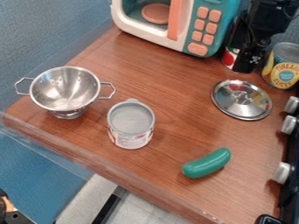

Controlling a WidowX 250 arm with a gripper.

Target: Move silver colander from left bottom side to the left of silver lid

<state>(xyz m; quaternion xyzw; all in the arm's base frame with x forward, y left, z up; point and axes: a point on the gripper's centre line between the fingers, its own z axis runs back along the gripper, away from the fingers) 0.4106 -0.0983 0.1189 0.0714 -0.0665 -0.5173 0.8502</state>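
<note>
Cam view, landmark = silver lid (252, 106). My gripper (248, 64) hangs just above the lid in frame, btwn toy microwave (139, 29) & pineapple can (284, 69). Jaws: can't tell if released or clenched, no read on gap. They overlap red-labeled can (229, 57) in view; contact or hold = can't tell. Target obj, silver colander (63, 89), is well apart from my jaws, far L of lid, upright on its base, opening up, handles out to both sides. Gray-topped can (131, 120) = btwn colander & lid, a bit lower in frame, near colander, upright. Green cucumber (206, 163) = below lid, slightly L, lying tilted. Pineapple can = up-R of lid, near it. Microwave = up-L of lid. Knobs (283, 172) = R side of lid, in a column.
</note>
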